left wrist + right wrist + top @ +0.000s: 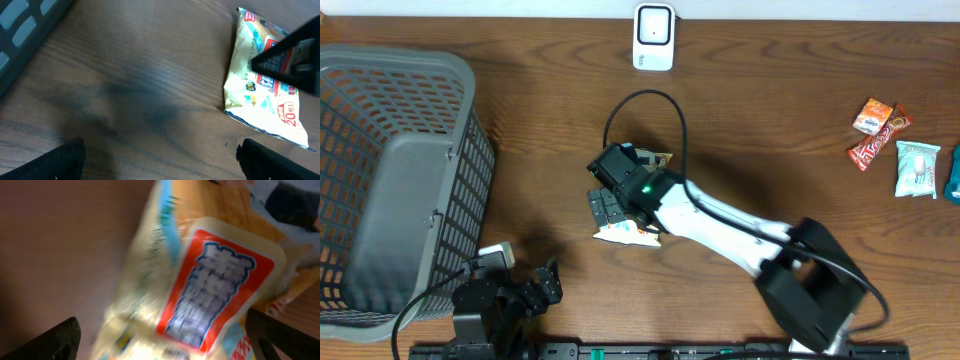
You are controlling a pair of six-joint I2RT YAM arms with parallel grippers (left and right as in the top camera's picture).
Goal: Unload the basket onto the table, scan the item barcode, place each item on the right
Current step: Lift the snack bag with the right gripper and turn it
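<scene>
Right gripper (605, 208) wide open, holding nothing, over the packet (250, 100); shallow pinch on slick film could slip mid-lift.

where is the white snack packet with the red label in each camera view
Overhead: the snack packet lies just left of centre, below the middle, partly covered.
Left wrist: it lies at the right side, flat on the wood.
Right wrist: it fills the centre, blurred, with the red label facing the camera.
Shared landmark: the brown wooden table under the packet.
</scene>
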